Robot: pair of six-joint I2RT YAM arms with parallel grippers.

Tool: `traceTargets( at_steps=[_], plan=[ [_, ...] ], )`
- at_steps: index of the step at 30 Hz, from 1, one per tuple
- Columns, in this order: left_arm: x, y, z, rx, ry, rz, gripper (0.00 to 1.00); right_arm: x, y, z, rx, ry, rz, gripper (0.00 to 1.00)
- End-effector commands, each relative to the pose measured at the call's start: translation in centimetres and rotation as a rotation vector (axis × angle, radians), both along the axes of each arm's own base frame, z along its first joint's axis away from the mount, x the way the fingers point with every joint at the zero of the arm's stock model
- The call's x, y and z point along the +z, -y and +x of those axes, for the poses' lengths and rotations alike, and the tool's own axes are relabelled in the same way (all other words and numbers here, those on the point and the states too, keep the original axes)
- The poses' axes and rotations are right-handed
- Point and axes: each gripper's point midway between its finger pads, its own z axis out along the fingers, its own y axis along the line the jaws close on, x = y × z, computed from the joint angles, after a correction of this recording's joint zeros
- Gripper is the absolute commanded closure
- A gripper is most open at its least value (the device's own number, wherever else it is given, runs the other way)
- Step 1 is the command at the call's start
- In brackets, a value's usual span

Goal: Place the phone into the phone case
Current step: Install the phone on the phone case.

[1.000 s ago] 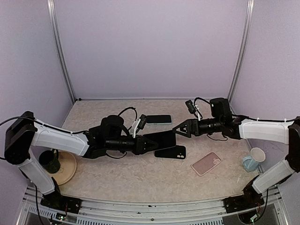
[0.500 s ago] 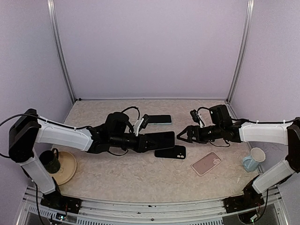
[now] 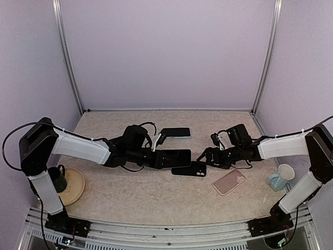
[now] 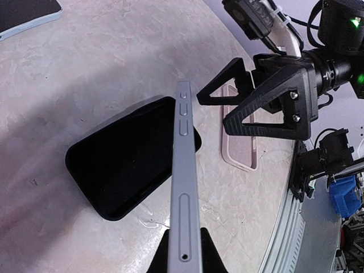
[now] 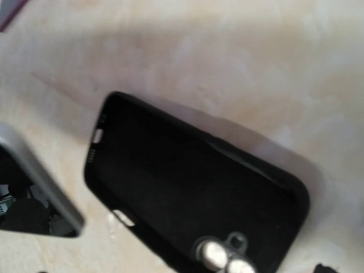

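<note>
The speckled tan surface (image 3: 151, 195) fills the bottom half of the frame. A black case (image 3: 189, 169) lies in the middle. A pink case (image 3: 229, 182) sits lower right of it. A dark phone (image 3: 175, 133) lies above, a plate (image 3: 75, 188) far left, a blue cup (image 3: 281, 177) far right.

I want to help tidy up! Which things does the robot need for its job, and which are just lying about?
For the job:
- phone, gripped in the left tool
- black case, lying on the table
- right tool, open nearby

Just lying about:
- pink case
- second phone
- green mug on its plate
- blue mug
</note>
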Motion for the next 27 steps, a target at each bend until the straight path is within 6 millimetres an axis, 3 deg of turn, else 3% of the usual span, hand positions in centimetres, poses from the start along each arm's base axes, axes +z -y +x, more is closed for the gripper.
traceTargets(
  at_steps=[1, 13, 21, 27],
  plan=[
    [2.6, 0.9, 0.7, -0.009, 0.047, -0.067, 1.00, -0.8, -0.4, 0.5, -0.008, -0.017, 0.026, 0.00],
    [1.4, -0.2, 1.7, 0.053, -0.011, -0.042, 1.00, -2.7, -1.6, 0.9, 0.024, -0.066, 0.050, 0.00],
    [0.4, -0.9, 2.6, 0.104, -0.101, -0.035, 1.00, -2.4, -2.6, 1.5, 0.043, -0.062, 0.082, 0.00],
    [0.3, -0.2, 2.3, 0.111, -0.184, -0.073, 1.00, -2.5, -3.3, 1.7, 0.062, -0.062, 0.073, 0.00]
  ],
)
